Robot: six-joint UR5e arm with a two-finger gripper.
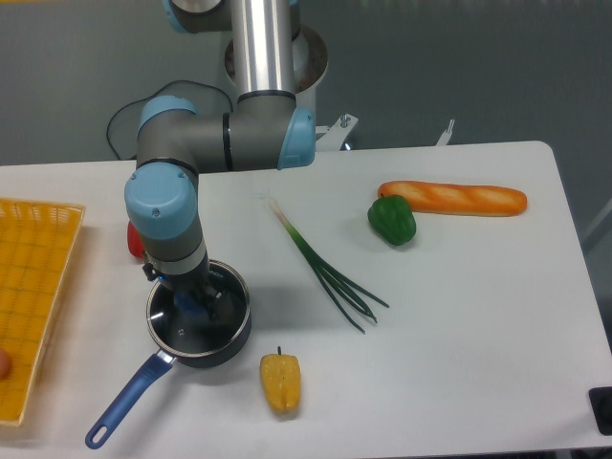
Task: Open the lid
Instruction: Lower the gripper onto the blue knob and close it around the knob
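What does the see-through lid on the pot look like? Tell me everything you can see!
The lid is a round, clear glass disc with a thin shiny rim, lying flat on top of the dark saucepan and as wide as it. You can see the dark pot through it. Its blue knob sits in the middle, partly hidden by the gripper, whose jaws are down around it. Whether they squeeze it is unclear.

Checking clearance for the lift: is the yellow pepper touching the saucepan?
No. The yellow pepper lies apart from the saucepan, with bare white table showing between them.
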